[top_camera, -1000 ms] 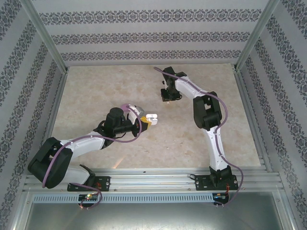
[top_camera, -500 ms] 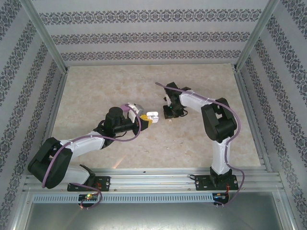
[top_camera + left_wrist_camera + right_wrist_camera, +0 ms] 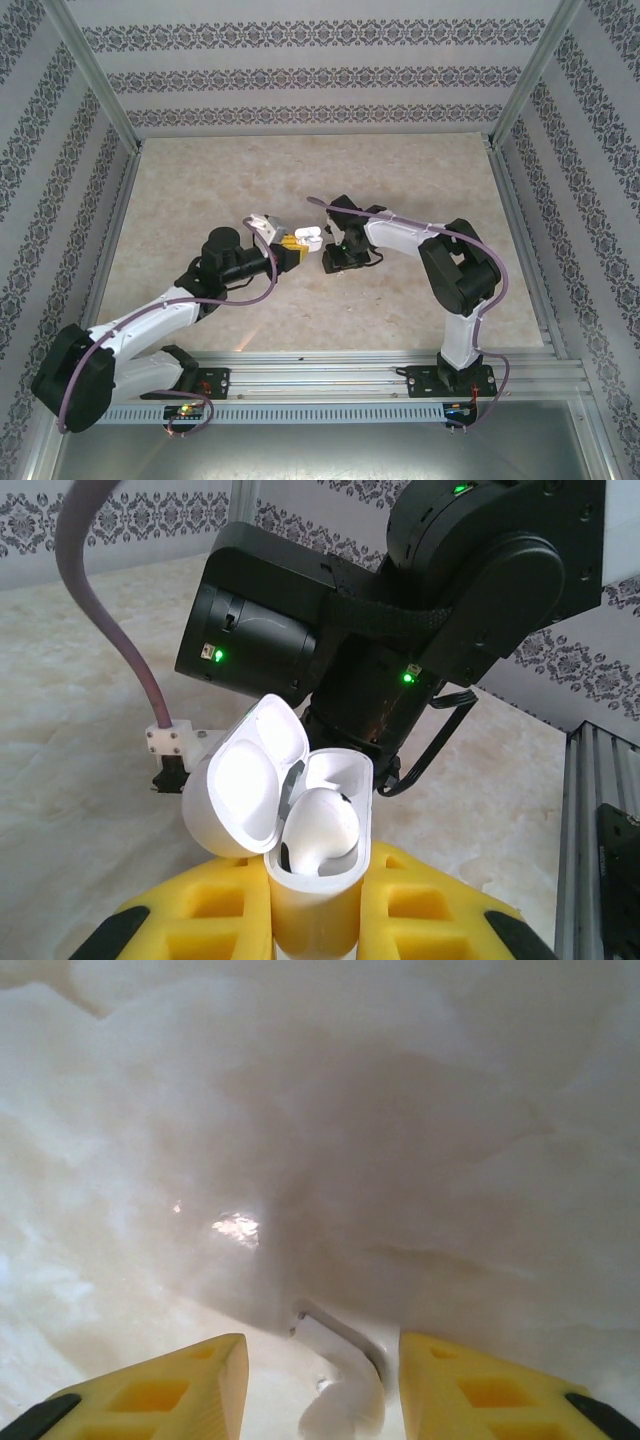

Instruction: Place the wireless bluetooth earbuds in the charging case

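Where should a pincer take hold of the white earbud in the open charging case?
Probably grip the white earbud by its rounded head, which stands above the charging case rim, coming down from above. Its lower part is sunk in the well, and the open lid blocks one side.

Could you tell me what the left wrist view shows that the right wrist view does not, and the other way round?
Left wrist view: the left gripper clamps the white charging case, lid open, with a white earbud seated inside; the right arm's black wrist looms behind. Right wrist view: the right gripper, jaws apart, around a small blurred white piece that I cannot identify. Both: yellow fingers and the pale marbled table.
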You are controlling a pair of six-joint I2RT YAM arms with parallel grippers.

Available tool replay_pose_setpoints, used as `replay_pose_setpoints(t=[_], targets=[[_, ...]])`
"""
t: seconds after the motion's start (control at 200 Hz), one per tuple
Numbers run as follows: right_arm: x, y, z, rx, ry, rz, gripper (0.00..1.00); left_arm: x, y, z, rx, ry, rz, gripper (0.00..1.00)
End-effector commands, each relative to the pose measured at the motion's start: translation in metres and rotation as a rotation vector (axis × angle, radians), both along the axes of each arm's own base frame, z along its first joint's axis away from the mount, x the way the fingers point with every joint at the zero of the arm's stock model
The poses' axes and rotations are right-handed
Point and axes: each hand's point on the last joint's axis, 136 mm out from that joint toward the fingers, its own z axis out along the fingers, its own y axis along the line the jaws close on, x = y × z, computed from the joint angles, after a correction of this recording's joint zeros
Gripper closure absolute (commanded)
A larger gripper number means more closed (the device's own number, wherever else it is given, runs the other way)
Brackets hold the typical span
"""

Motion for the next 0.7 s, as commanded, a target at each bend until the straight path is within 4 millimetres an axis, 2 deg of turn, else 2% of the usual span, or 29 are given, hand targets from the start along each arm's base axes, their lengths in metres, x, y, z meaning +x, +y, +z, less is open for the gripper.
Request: replay_pose_setpoints(t=[0.0, 0.1, 0.21, 0.415, 0.55, 0.694], targets=[[-0.02, 0.02, 0.014, 0.033, 0.015, 0.036, 0.56, -0.008, 0.008, -0.011, 0.053, 0.015, 0.016, 1.0], [-0.02, 0.026, 0.028, 0.048, -0.024, 0.028, 0.55, -0.011, 0.012, -0.01, 0.058, 0.009, 0.026, 1.0], [-0.021, 0.028, 0.034, 0.045, -0.052, 0.006, 0.55, -0.014, 0.014, -0.01, 0.059, 0.01, 0.028, 1.0], [-0.028, 0.036, 0.034, 0.034, -0.068, -0.017, 0.58, -0.023, 0.022, -0.008, 0.062, 0.009, 0.041, 1.0], [-0.038, 0.056, 0.035, 0.063, -0.063, 0.009, 0.65, -0.031, 0.03, -0.009, 0.065, 0.01, 0.056, 1.0], [-0.05, 0.07, 0.021, 0.054, -0.027, 0.039, 0.69, -0.037, 0.036, -0.014, 0.055, 0.021, 0.073, 1.0]])
